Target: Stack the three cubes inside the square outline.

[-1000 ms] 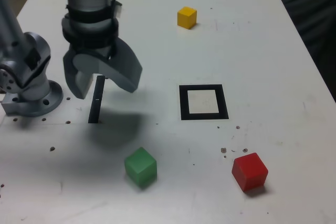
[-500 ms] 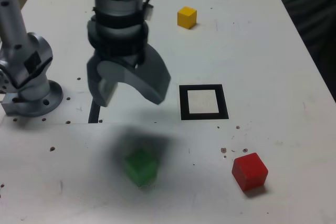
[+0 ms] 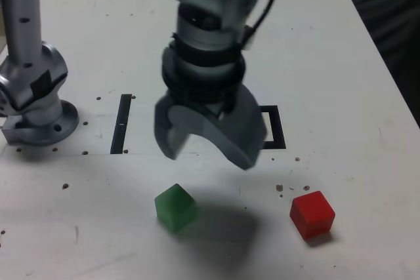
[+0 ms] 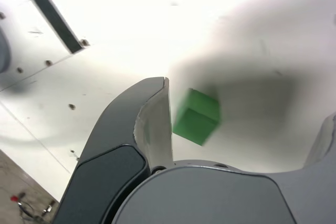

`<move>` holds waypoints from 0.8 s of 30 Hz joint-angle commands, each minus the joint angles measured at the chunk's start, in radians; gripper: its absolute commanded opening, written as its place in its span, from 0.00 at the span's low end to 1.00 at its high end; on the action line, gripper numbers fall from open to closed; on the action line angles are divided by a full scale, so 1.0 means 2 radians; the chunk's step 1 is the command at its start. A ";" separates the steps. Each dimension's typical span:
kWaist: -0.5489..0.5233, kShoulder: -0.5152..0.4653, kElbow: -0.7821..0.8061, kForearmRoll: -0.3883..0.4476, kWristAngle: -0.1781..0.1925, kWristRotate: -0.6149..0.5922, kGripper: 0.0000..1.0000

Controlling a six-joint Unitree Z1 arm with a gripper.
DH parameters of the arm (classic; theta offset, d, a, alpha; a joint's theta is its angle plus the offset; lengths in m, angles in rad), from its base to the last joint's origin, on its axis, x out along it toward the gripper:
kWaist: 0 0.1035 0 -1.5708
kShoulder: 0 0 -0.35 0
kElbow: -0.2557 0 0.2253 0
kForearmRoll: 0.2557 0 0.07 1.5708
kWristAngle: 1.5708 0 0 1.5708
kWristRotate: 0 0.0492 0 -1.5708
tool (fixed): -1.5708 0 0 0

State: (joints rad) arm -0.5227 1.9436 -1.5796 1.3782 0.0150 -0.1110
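Jaws: spread wide, nothing between them gripped; slightly blurred in the exterior view, one side cut off by the wrist view's edge.
Green cube: on the surface, below the raised jaws, seen through their opening in the wrist view, near one finger and not held; its edges are smeared there.
Red cube: on the surface, beyond the jaws toward the exterior view's lower right; whole and sharp.
Yellow cube: cannot be made out in either view.
Square outline: behind the jaws in the exterior view, its left part hidden by them, its right side showing.
Black strip: flat, to the exterior view's left of the jaws; cut off in the wrist view.
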 commanded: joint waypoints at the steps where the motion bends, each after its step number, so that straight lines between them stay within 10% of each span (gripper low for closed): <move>1: -0.003 0.013 -0.017 0.007 0.004 0.007 1.00; 24: -0.009 0.119 -0.179 0.017 0.080 0.203 1.00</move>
State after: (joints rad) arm -0.5397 2.1727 -1.9319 1.4131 0.1600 0.2760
